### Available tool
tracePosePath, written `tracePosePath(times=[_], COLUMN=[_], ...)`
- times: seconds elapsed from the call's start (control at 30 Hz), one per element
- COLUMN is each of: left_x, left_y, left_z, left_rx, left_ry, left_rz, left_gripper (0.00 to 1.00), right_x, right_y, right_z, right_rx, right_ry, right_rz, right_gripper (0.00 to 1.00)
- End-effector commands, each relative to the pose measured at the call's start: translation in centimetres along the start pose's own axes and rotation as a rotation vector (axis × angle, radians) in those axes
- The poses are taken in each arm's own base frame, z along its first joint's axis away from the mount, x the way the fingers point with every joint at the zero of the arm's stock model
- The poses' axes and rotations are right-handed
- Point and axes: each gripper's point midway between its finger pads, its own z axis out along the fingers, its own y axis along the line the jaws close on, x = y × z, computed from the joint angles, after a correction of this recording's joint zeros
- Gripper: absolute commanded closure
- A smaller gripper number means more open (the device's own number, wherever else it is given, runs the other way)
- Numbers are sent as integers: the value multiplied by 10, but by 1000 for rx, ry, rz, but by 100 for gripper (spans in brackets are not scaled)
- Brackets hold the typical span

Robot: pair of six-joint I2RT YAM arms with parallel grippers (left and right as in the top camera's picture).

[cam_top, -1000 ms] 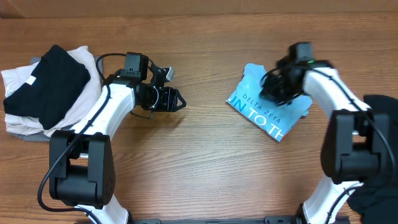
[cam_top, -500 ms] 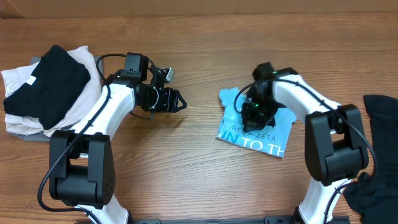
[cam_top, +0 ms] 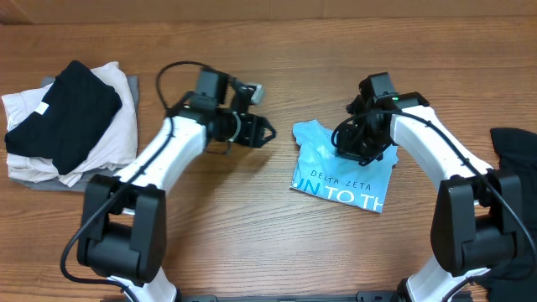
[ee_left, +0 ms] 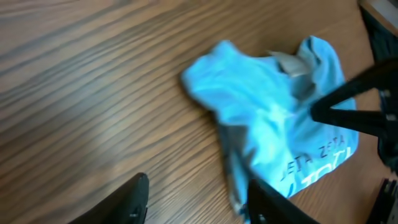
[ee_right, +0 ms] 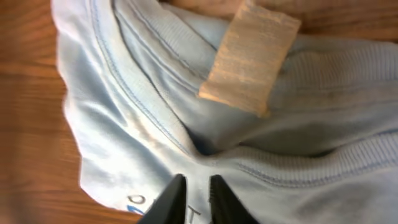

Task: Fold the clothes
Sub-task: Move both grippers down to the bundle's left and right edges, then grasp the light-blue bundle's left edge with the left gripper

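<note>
A sky-blue T-shirt (cam_top: 340,172) with white lettering lies crumpled and partly folded on the table, right of centre. My right gripper (cam_top: 358,148) hovers over its upper part. In the right wrist view its fingertips (ee_right: 171,198) stand a narrow gap apart over flat blue fabric (ee_right: 124,124), pinching nothing, just below the collar with its tan label (ee_right: 252,56). My left gripper (cam_top: 262,131) sits just left of the shirt, open and empty. In the left wrist view (ee_left: 199,205) its right finger (ee_left: 268,202) is at the edge of the shirt (ee_left: 261,112).
A stack of folded clothes with a black garment (cam_top: 63,113) on white and grey ones (cam_top: 105,138) sits at the far left. Another black garment (cam_top: 513,155) lies at the right edge. Bare wooden table (cam_top: 252,218) spans the front.
The right gripper dragged the shirt leftward and its jaws have now parted slightly. The left arm has swung right, up to the shirt's left edge.
</note>
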Motion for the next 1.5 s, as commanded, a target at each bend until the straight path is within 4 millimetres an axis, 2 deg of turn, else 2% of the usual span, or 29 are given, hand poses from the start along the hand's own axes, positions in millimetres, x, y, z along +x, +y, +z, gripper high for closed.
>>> tracePosePath(times=[0.0,0.13,0.23,0.33,0.5,0.57,0.6,0.63,0.73,0.9,1.03,1.1,1.17,1.23,1.33,1.47], left_x=[0,15,27,36,49,51,53,55,62,67,67,67,68,65,47,9], left_y=[-17,-28,-32,-33,-34,-35,-34,-34,-35,-40,-43,-43,-43,-42,-44,-58], left_z=[12,24,26,29,39,43,45,47,51,54,56,55,55,55,54,47], left_rx=[-2,13,17,22,24,26,26,26,44,92,101,98,97,99,131,233], left_ry=[14,71,117,155,200,208,216,223,250,267,267,269,270,262,201,84], left_rz=[56,62,47,33,24,26,21,14,-3,-18,-9,-11,-12,-10,7,11], left_gripper=[48,45,44,44,44,43,43,44,44,45,45,45,47,46,38,36], right_x=[-8,-35,-44,-42,-36,-37,-39,-43,-56,-77,-82,-79,-71,-63,-55,-51], right_y=[15,23,23,19,10,4,-4,-15,-32,-21,-14,-14,-21,-31,-41,-46], right_z=[-3,1,8,19,41,46,47,46,36,7,-12,-18,-21,-24,-27,-30], right_rx=[-54,-77,-83,-73,-58,-35,13,68,129,57,43,48,83,125,139,71], right_ry=[-43,-148,-170,-140,-83,-78,-89,-107,-160,-233,-274,-275,-259,-235,-202,-170], right_rz=[-31,-102,-108,-99,-96,-119,-109,-77,-14,-7,9,17,59,92,123,168], right_gripper=[78,59,56,65,65,76,85,94,96,96,96,89,70,61,58,59])
